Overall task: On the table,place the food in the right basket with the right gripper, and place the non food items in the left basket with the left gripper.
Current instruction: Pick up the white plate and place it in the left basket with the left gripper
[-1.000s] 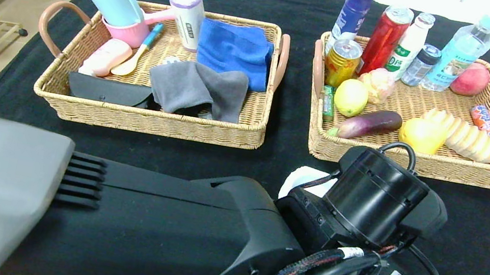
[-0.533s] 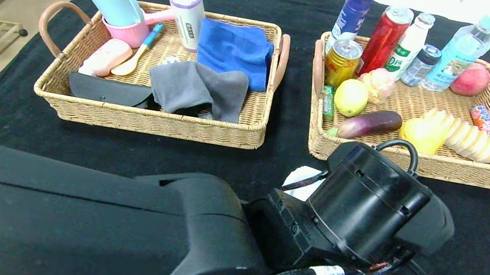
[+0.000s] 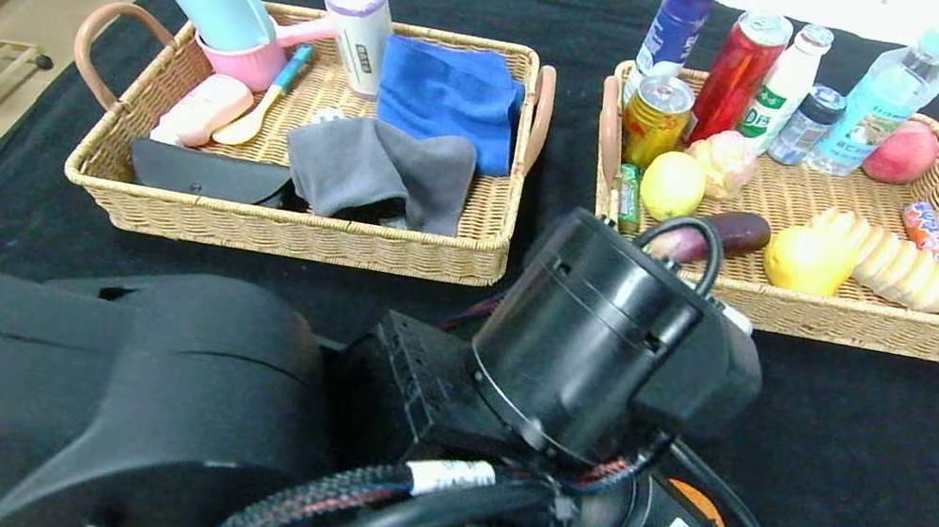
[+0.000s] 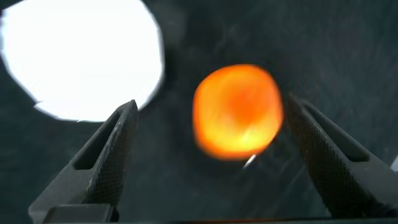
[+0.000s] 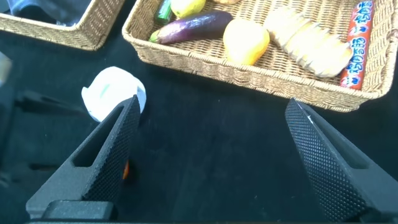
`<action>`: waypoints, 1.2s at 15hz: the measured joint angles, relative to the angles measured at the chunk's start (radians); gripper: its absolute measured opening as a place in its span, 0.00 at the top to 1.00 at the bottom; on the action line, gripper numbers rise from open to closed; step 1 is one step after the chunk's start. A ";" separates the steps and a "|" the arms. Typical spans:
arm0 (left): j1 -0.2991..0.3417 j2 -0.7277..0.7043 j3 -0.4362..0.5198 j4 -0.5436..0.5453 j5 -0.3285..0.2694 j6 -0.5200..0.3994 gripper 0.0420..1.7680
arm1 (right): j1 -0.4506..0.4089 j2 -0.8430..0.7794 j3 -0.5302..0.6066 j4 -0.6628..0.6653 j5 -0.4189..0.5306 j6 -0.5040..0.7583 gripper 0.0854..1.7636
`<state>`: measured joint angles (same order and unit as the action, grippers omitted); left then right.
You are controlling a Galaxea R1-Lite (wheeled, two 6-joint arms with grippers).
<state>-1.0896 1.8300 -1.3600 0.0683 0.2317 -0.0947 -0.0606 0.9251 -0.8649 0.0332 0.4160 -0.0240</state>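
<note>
The orange (image 4: 237, 111) lies on the black table (image 3: 871, 483) between the open fingers of my left gripper (image 4: 210, 106), untouched by them. In the head view only a sliver of the orange (image 3: 710, 521) shows beside the left arm's wrist (image 3: 607, 353). The white roll (image 4: 81, 56) lies beside the orange; it also shows in the right wrist view (image 5: 112, 93). My right gripper (image 5: 212, 104) is open and empty above bare cloth in front of the right basket (image 3: 804, 315). The pear (image 3: 804, 258) and bread loaf (image 3: 899, 264) lie in that basket. The grey towel (image 3: 381, 168) lies in the left basket (image 3: 293, 234).
The right basket also holds a lemon (image 3: 673, 186), an eggplant (image 3: 728, 230), cans, bottles and a peach. The left basket also holds a blue cloth (image 3: 449, 98), cups, a spoon and a dark case. My bulky left arm covers the near middle of the table.
My left arm has swung across to the left and farther out; its wrist now hides the white roll in the head view, and the orange shows at the wrist's right.
</note>
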 joint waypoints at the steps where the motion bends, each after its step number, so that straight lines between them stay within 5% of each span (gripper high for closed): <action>1: 0.009 -0.017 0.004 0.001 0.007 0.001 0.04 | 0.001 0.001 0.001 0.000 0.000 -0.001 0.03; 18: 0.227 -0.086 0.010 -0.008 0.024 -0.001 0.03 | 0.019 0.006 0.018 0.000 0.001 -0.004 0.03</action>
<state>-0.8630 1.7438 -1.3502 0.0600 0.2560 -0.0957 -0.0421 0.9309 -0.8470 0.0330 0.4174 -0.0283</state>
